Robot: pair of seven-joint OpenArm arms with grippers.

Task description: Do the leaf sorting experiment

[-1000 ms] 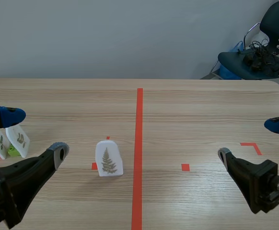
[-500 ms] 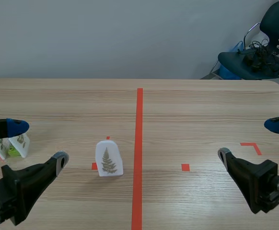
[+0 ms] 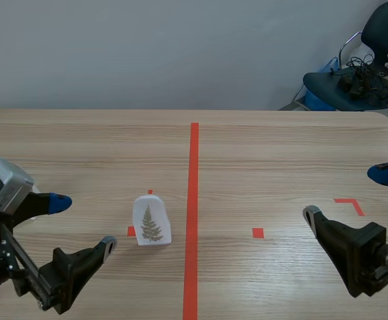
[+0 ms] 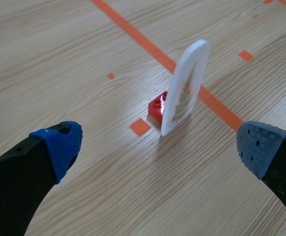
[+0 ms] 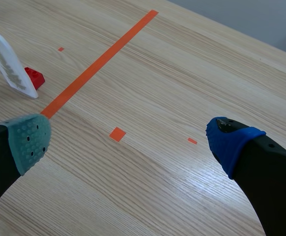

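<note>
A white card with a fern leaf printed on it [image 3: 151, 221] stands upright in a small red block, just left of the table's middle. My left gripper [image 3: 79, 224] is low at the left, open, with empty fingers pointing toward the card. From the left wrist view the card [image 4: 185, 88] and its red block [image 4: 157, 105] stand a little ahead of the open left gripper [image 4: 158, 145]. My right gripper [image 3: 346, 194] hangs open and empty at the right side. In the right wrist view the card [image 5: 10, 64] is at the upper left edge, left of the space between the open fingers.
An orange-red tape line [image 3: 193, 200] runs down the table's middle, with small tape squares beside it. A dark chair [image 3: 374, 60] with cables on its seat stands behind the table's far right corner. The left arm's body covers the table's left edge.
My left arm has swung in toward the fern card, and its body now hides the two small leaf cards at the far left. The right arm has not moved.
</note>
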